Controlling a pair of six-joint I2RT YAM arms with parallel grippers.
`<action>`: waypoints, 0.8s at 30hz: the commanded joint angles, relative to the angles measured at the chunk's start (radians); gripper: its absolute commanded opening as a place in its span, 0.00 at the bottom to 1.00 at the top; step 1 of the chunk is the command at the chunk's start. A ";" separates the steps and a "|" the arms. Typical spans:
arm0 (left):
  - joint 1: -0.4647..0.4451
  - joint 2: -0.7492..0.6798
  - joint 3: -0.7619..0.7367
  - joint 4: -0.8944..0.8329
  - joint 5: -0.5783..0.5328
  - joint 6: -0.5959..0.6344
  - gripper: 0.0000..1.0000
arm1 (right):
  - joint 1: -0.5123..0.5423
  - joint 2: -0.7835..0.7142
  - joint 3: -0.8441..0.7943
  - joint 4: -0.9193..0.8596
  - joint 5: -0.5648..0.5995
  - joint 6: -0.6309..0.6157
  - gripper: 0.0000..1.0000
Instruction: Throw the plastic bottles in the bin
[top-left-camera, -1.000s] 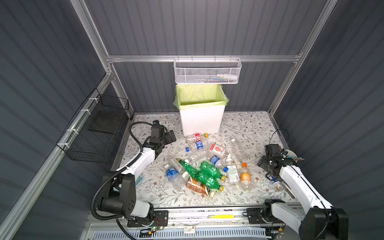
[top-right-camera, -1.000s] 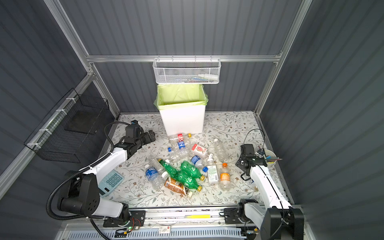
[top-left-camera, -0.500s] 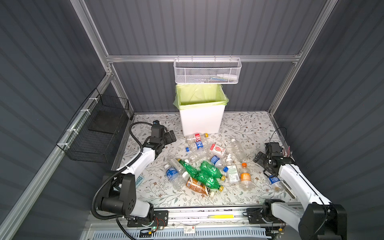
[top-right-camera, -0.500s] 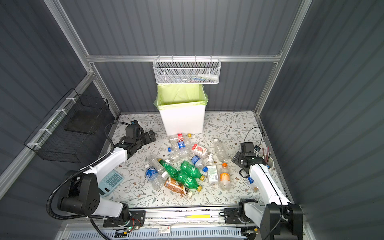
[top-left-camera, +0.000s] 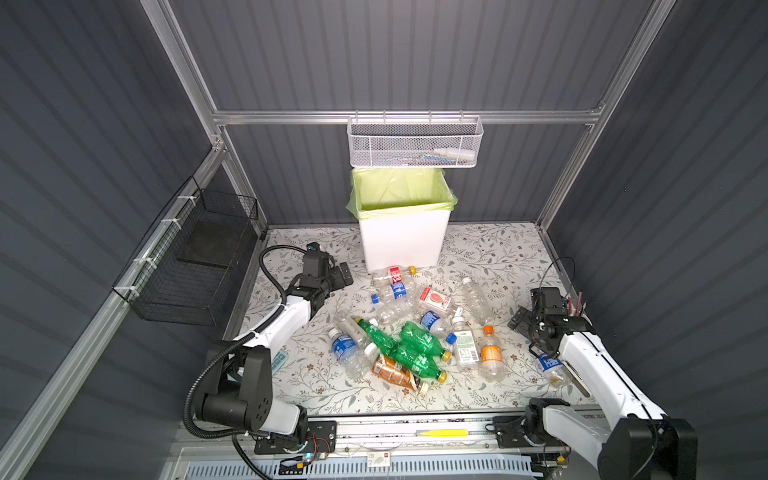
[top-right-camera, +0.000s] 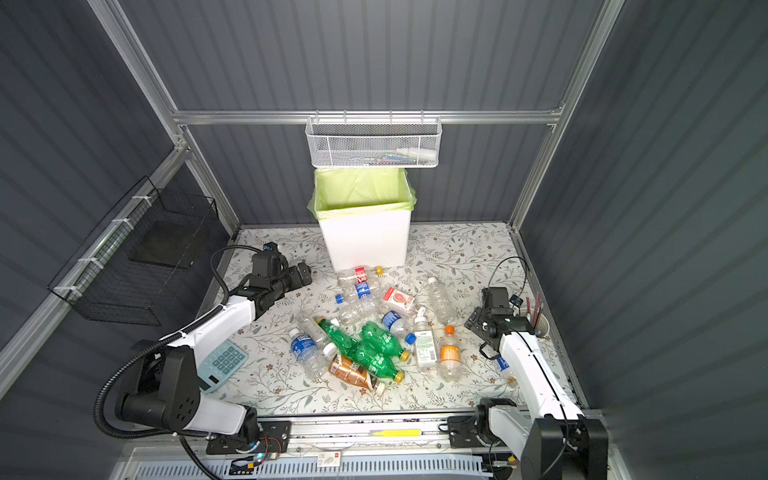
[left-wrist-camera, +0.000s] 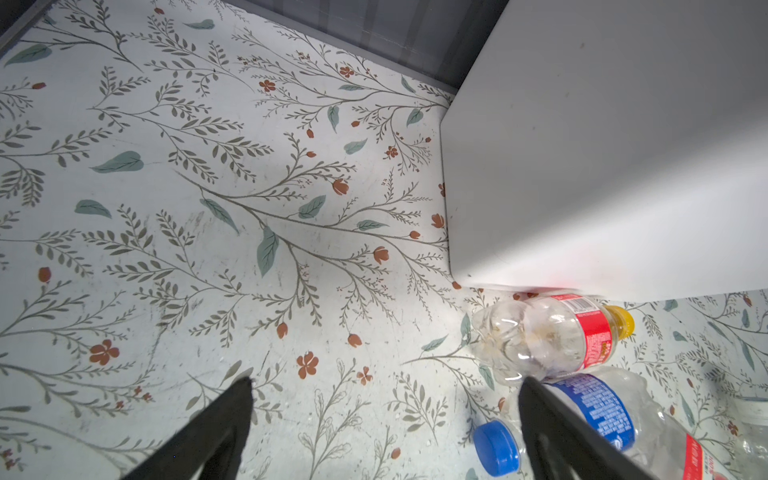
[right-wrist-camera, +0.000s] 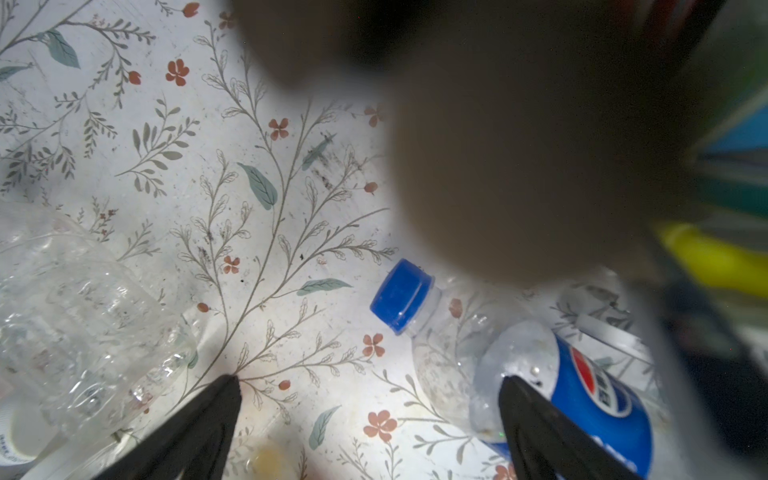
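**A:** What differs from a second ago?

**B:** Only the right arm. The right end effector has slid away from the right wall toward the heap. A blue-labelled bottle beside its forearm now shows more of itself.

**A:** Is it gripping anything?

**B:** No. In the wrist view its jaws stand wide apart with bare desk between them. One fingertip overlaps that bottle's label, but I cannot tell if it touches. A brown blur close to the lens covers much of that view. It may be part of the arm or something on the desk.

**A:** And the left?

**B:** The left end effector stays where it was, low over the desk left of the bin. Its jaws are apart and hold nothing. A red-labelled bottle with a yellow cap lies at the bin's foot, just beyond one fingertip.

**A:** The rest?

**B:** The plastic bottles lie as before, heaped on the flowered desk in front of the bin, with three green ones in the middle. The bin stands against the back wall with its yellow-green liner folded over the rim.
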 joint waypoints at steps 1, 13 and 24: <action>0.004 0.000 -0.015 0.007 0.011 -0.009 1.00 | -0.005 -0.019 0.018 -0.084 0.043 0.002 0.99; 0.004 0.001 -0.026 0.014 0.020 -0.018 1.00 | -0.019 -0.039 0.071 -0.124 0.073 -0.045 0.99; 0.004 0.004 -0.046 0.031 0.032 -0.028 1.00 | 0.032 -0.095 0.094 -0.180 0.131 -0.011 0.99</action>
